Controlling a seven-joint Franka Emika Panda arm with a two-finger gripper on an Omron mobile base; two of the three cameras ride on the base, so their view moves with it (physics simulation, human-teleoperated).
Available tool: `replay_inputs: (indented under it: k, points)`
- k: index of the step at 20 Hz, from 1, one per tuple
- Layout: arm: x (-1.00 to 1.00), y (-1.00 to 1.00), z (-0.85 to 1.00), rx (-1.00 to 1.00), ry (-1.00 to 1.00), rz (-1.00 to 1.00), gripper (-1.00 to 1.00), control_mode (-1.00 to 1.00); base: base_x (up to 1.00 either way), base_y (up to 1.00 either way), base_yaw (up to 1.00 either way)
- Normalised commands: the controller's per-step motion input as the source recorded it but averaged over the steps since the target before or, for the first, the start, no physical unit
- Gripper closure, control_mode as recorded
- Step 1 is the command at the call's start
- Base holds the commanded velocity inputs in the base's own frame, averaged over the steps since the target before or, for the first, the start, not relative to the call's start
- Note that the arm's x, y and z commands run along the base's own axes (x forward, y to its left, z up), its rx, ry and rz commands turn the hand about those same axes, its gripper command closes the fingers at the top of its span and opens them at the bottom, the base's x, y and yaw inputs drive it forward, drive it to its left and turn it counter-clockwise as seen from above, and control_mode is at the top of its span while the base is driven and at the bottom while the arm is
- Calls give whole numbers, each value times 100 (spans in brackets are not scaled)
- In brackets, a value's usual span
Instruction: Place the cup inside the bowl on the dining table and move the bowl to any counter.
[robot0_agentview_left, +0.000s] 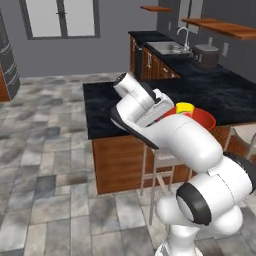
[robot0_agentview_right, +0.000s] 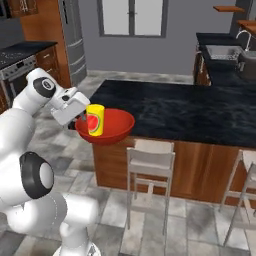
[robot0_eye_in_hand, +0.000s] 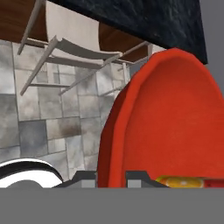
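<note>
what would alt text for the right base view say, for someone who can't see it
A white robot arm's gripper holds a wide red bowl by its rim, lifted beside the edge of the black dining table, with a small yellow cup standing in it. Pale stools stand below.

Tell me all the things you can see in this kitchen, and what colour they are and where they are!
bowl: one, red, held off the near edge of the dining table, above the floor.
cup: one, yellow with a red mark, standing inside the bowl.
dining table: one, black top on reddish wood.
stools: two, pale, at the table's near side.
counters: two, black tops, one along the right wall, one at the left by the stove.
sink: one, grey, set in the right counter.
cooker pot: one, dark grey, on the right counter.
gripper: one, closed on the bowl's rim.
</note>
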Motion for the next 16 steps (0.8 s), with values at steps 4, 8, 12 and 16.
replay_inputs:
  k: [4,8,12,16]
  points:
    - [0,0,0,0,0,0,100,100,1,94,0]
    - [0,0,0,0,0,0,100,100,2,98,0]
    - [0,0,0,0,0,0,100,100,13,90,-1]
    - [0,0,0,0,0,0,100,100,39,66,-6]
